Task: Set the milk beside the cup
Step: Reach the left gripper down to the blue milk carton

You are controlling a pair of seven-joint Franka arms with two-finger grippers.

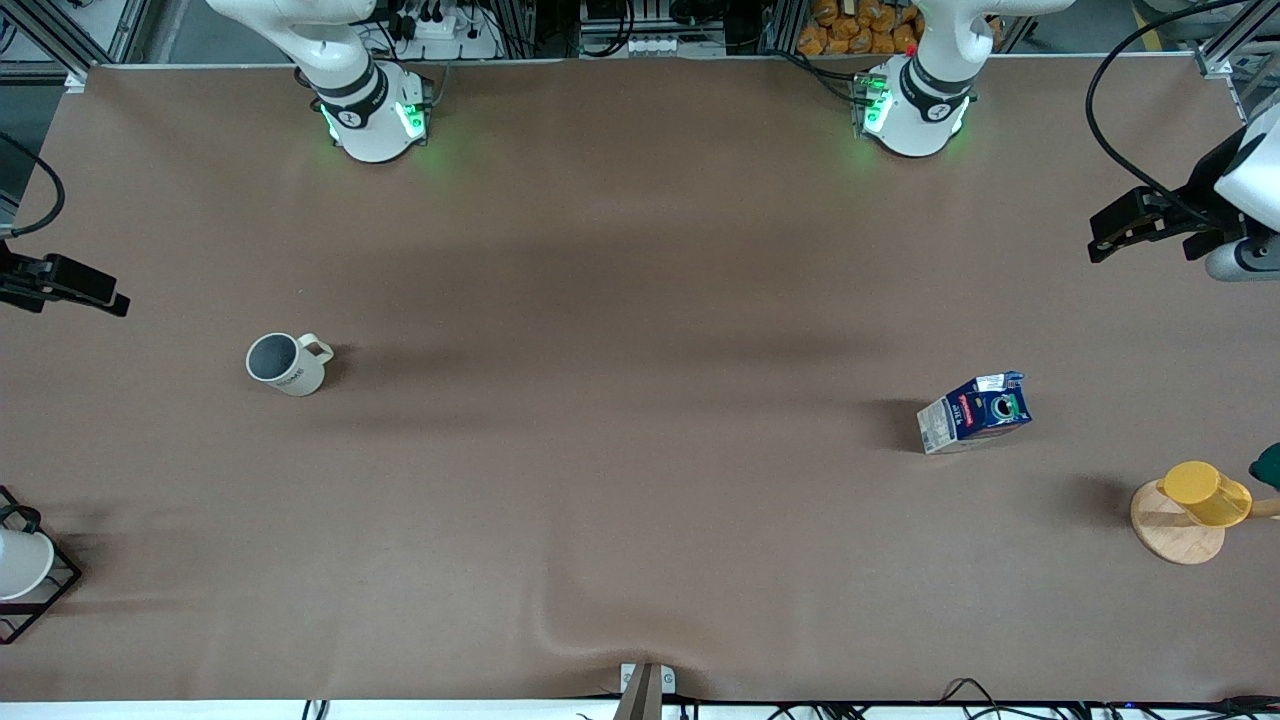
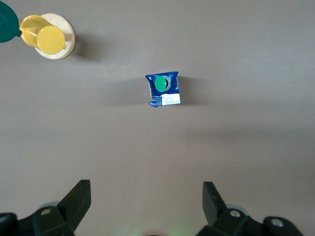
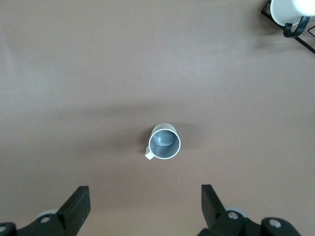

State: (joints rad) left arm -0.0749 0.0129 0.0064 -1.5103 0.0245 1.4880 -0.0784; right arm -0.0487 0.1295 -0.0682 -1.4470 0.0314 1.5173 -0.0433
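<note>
The milk (image 1: 975, 410), a dark-blue carton with white sides and a green cap, stands upright toward the left arm's end of the table. In the left wrist view the milk (image 2: 164, 89) shows from above, far below my left gripper (image 2: 146, 189), which is open and holds nothing. The cup (image 1: 288, 363), a cream mug with a grey inside, stands toward the right arm's end. It appears as the cup (image 3: 165, 141) well below my right gripper (image 3: 144, 191), also open and holding nothing. Both hands hang high, the left gripper (image 1: 1125, 228) and right gripper (image 1: 85, 288) at the table's ends.
A yellow cup on a wooden disc (image 1: 1195, 505) stands near the left arm's end, nearer the front camera than the milk. A white cup in a black wire rack (image 1: 25, 570) sits at the right arm's end. The brown table cover bulges at its front edge (image 1: 560, 630).
</note>
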